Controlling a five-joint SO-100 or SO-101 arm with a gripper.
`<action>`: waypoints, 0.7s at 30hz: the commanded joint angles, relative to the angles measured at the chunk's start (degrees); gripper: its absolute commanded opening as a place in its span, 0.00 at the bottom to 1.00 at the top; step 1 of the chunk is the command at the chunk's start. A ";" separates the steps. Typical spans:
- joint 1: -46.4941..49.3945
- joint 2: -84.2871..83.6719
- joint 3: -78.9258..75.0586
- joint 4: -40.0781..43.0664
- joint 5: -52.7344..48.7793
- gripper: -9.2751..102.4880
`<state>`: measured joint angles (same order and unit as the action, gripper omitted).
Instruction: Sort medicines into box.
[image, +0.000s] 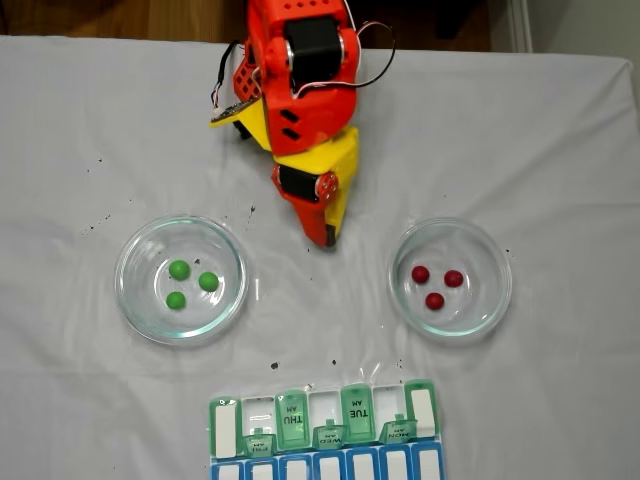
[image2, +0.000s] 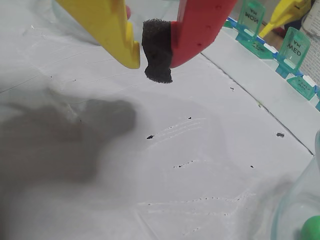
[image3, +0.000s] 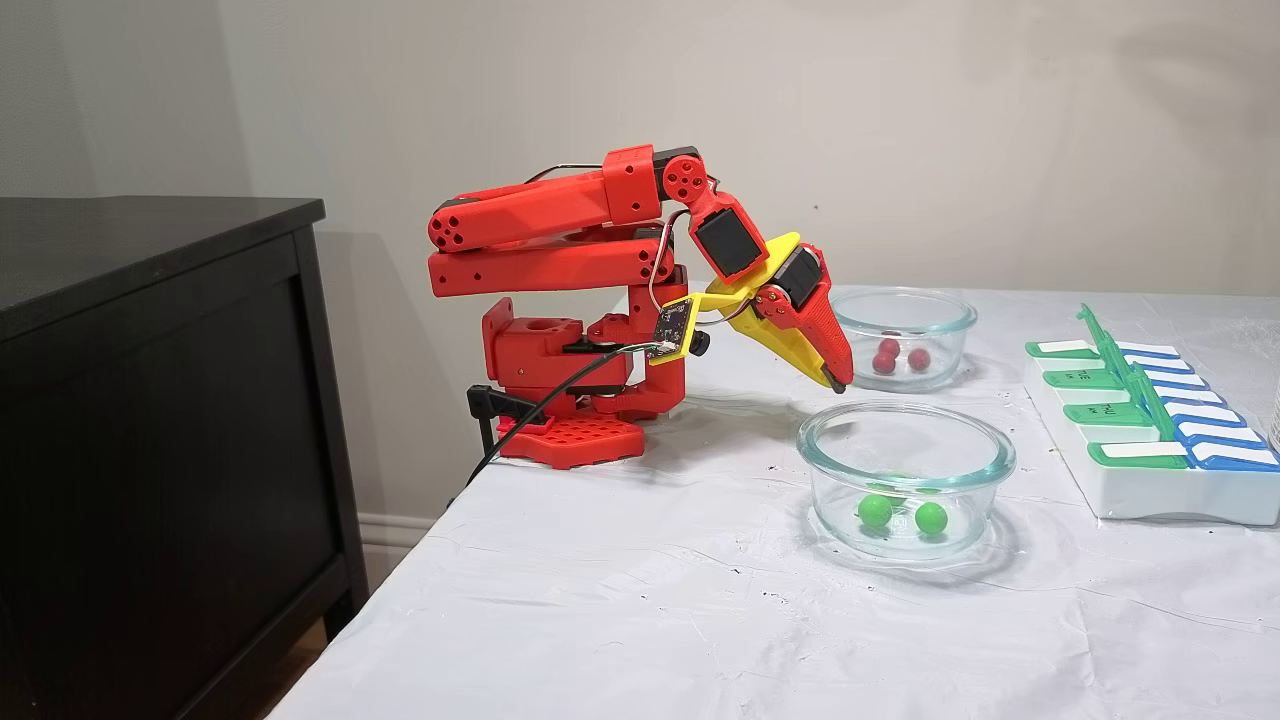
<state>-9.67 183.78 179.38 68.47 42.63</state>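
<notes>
Red and yellow, the gripper (image: 327, 240) hangs above bare cloth behind the box (image: 325, 428), its jaws nearly pressed together with nothing between them, as the wrist view shows. Three green medicines (image: 187, 283) lie in a glass dish (image: 136, 300) to the left of the box in the top-down fixed view; three dark red ones (image: 437, 284) lie in another dish (image: 494, 300) to its right. No pill looks sorted yet. The next move probably calls for spreading the jaws and reaching into a dish.
</notes>
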 joint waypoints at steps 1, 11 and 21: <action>0.18 -0.18 -0.97 1.41 5.10 0.12; -2.02 -0.18 -1.93 -2.81 -5.71 0.08; 10.55 -0.09 -22.85 4.13 -37.88 0.08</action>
<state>-2.02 183.60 169.80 71.10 14.68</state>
